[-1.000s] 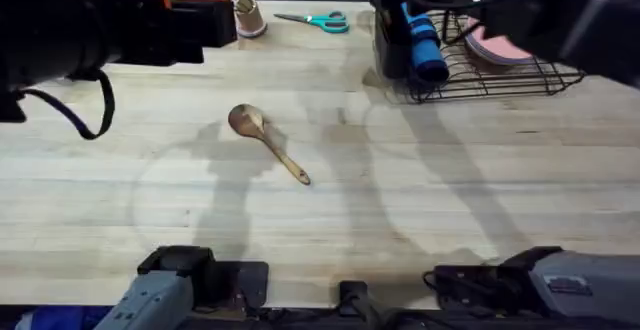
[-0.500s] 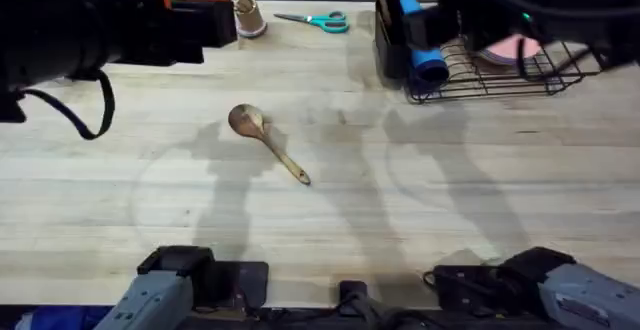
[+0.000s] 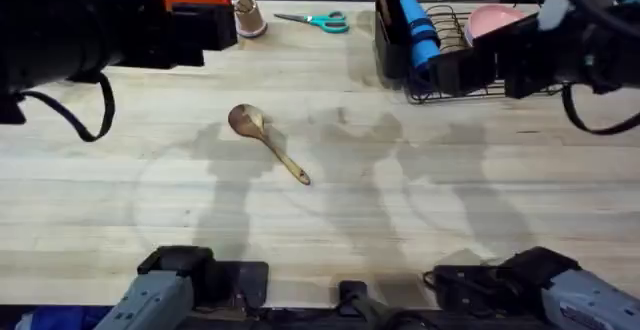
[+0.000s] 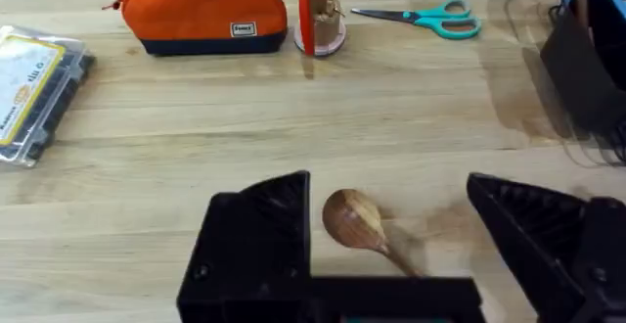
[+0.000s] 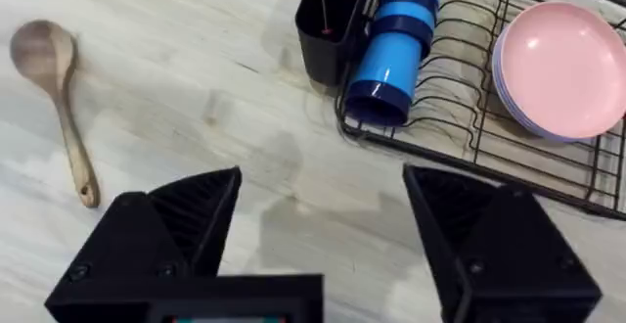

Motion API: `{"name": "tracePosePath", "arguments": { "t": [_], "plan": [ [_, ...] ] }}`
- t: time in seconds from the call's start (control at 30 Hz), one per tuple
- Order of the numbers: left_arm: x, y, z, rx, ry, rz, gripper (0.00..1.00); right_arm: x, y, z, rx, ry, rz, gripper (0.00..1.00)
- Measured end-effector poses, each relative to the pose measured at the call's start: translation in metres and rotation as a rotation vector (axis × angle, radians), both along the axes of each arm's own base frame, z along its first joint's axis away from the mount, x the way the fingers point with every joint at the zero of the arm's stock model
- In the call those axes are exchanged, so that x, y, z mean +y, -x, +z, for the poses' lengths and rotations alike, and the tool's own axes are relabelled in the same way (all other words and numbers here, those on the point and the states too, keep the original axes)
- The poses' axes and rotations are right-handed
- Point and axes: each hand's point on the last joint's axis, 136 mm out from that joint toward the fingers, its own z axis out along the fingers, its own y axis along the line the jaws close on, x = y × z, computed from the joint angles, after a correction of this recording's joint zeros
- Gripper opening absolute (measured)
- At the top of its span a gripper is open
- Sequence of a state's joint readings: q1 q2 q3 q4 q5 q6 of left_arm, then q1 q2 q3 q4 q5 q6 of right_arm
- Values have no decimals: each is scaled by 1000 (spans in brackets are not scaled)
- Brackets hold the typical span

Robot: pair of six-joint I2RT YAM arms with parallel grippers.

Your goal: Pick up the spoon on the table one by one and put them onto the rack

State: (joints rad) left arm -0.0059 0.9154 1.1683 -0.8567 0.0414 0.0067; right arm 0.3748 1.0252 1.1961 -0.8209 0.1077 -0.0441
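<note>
Overhead, a lone wooden spoon (image 3: 266, 142) lies near the middle of the pale plank table (image 3: 320, 230), round bowl toward the far left, slim handle angled toward the near right. The right gripper (image 5: 318, 230) hangs spread and empty beside the black wire rack (image 3: 478, 88); the left gripper (image 4: 391, 240), also spread, frames the spoon in its wrist view. Apparently a pickup is pending, calling for a descent onto the thin handle.

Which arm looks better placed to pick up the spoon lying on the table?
Probably the left. Its open gripper frames the spoon in its wrist view, bowl between the jaws. The right gripper, also open, sits near the rack, with the spoon farther off.
</note>
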Motion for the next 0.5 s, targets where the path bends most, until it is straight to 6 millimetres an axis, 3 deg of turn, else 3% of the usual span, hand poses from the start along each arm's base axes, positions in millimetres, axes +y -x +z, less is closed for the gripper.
{"name": "tracePosePath", "arguments": {
  "t": [0.5],
  "plan": [
    [0,0,0,2,31,22,993,0,1,-1,5,-4,1,997]
  ]
}}
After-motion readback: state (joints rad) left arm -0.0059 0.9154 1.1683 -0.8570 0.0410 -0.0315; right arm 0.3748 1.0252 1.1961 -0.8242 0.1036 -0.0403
